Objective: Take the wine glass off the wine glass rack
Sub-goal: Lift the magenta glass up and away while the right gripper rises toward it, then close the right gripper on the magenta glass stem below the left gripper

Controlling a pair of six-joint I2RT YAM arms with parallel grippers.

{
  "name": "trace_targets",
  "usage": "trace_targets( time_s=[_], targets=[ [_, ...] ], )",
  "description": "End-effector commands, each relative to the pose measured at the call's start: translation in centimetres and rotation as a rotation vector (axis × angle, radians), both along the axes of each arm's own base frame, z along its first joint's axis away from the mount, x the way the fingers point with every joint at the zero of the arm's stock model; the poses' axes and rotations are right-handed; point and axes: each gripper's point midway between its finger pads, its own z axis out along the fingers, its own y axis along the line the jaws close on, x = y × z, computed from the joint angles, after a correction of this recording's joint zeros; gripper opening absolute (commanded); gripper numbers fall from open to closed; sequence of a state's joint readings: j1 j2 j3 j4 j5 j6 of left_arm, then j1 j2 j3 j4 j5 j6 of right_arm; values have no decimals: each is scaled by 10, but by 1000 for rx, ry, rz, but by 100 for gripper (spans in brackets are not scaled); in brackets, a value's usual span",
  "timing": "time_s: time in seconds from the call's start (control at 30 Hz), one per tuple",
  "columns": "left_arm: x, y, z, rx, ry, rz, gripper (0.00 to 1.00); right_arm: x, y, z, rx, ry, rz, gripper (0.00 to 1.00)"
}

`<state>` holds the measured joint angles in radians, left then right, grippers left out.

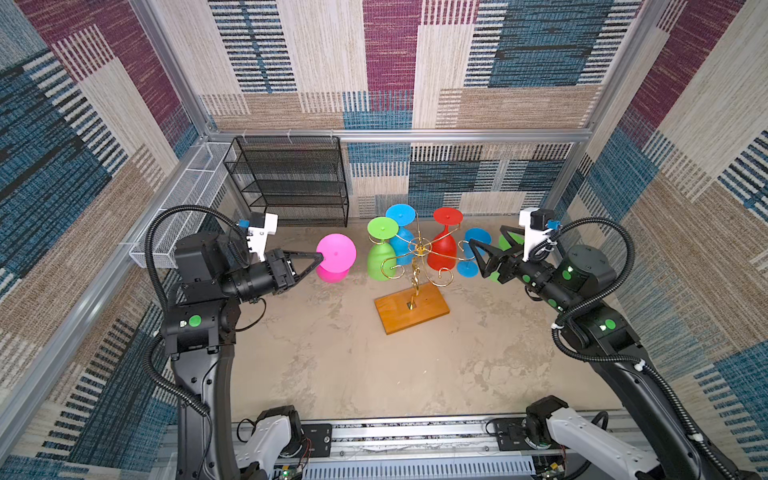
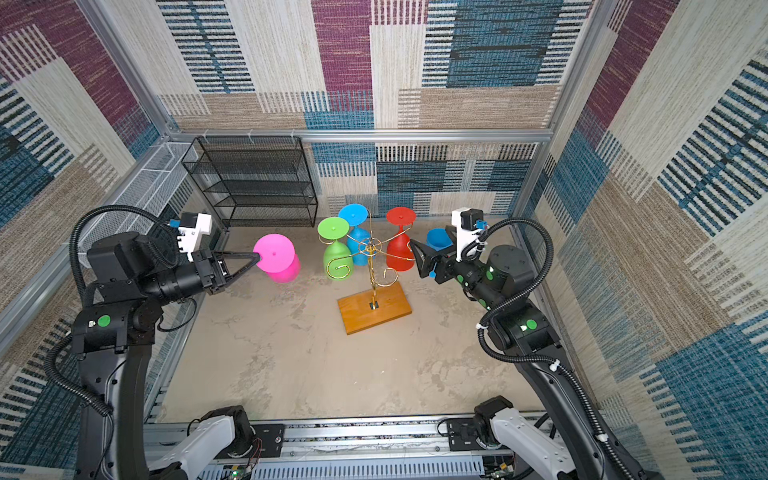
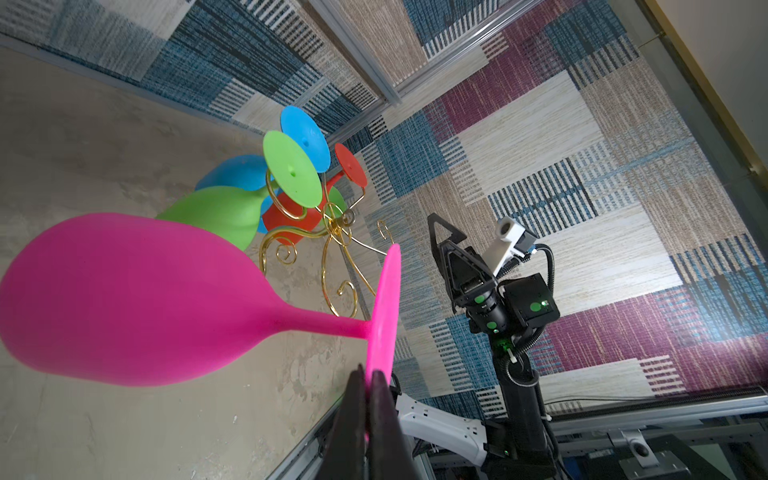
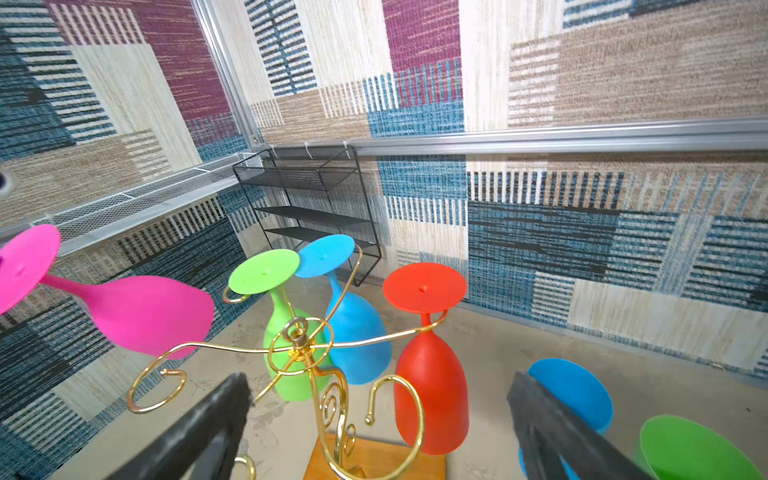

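**Patterned walls (image 1: 316, 62), mottled tabletop (image 1: 332, 365): pink wine glass (image 1: 336, 253) clear of the wine glass rack (image 1: 428, 309)**

Our left hand (image 1: 320, 258) pinches the glass by its foot rim, foot uppermost, held apart from the rack. We reckon a hanging glass offers that edge most readily. Our right hand (image 1: 487, 237) is spread wide, empty, beside the rack.

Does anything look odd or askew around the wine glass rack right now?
Yes: the pink wine glass is off the rack, pinched only by the edge of its foot in the shut left gripper, and hangs tilted in the air. On the rack, the green glass, blue glass and red glass hang straight, bowls down.
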<state>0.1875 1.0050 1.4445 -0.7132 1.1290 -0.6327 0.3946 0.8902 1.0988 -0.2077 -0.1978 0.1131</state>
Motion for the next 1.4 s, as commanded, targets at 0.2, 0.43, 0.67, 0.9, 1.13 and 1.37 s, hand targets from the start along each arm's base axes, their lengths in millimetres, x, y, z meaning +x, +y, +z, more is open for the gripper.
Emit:
trace_targets(
  time_s=[0.2, 0.43, 0.67, 0.9, 1.13, 1.37],
  targets=[
    [22, 14, 77, -173, -190, -8, 0, -14, 43, 48, -41, -211, 126, 99],
    [27, 14, 115, -268, -254, -75, 0, -19, 93, 66, -102, -333, 240, 99],
    [28, 2, 136, -334, -297, -141, 0, -11, 144, 78, -181, -445, 310, 99],
    [31, -30, 136, -391, -271, -258, 0, 5, 169, 83, -213, -530, 328, 99],
    [36, -45, 136, -438, -244, -324, 0, 18, 185, 87, -250, -590, 334, 99],
    [36, -54, 132, -436, -225, -350, 0, 36, 195, 89, -256, -597, 299, 99]
  ],
)
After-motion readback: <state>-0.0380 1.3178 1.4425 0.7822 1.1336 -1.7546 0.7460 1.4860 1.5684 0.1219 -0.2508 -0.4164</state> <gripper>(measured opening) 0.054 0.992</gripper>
